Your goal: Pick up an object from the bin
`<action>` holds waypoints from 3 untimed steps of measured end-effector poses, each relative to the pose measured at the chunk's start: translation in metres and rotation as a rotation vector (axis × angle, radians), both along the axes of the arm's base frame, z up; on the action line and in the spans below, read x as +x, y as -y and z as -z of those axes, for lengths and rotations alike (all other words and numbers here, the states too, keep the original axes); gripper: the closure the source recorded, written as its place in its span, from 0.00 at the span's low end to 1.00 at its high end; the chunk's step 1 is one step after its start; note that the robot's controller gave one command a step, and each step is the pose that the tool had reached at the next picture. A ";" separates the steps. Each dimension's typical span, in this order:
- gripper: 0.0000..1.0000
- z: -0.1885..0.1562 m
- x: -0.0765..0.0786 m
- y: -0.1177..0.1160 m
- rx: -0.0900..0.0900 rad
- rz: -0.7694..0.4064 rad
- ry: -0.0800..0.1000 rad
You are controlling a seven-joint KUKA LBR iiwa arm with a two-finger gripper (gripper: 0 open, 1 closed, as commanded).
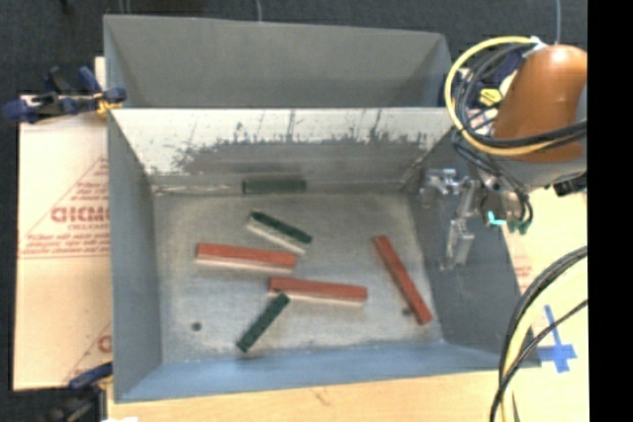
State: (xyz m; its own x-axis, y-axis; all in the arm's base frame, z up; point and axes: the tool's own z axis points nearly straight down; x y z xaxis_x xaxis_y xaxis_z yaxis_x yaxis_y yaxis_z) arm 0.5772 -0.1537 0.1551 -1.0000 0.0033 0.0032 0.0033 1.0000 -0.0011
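Grey bin (129, 242): pincer (453, 255) (by right wall) near red bar (402, 279).

Tiny dark speck (195, 326), kind unclear

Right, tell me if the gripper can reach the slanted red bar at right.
Probably yes: the red bar lies alone, nothing on it, just beside the gripper; the bin wall is close.
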 end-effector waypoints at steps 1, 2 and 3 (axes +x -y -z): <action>0.00 -0.004 0.002 0.000 -0.002 -0.003 0.008; 0.00 0.047 -0.022 -0.029 -0.001 0.016 0.013; 0.00 0.087 -0.034 -0.053 -0.002 0.006 0.011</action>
State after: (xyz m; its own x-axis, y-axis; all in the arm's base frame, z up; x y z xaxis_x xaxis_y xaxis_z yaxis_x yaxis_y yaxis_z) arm 0.5437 -0.1012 0.0677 -0.9999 0.0097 -0.0078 0.0097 0.9999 -0.0025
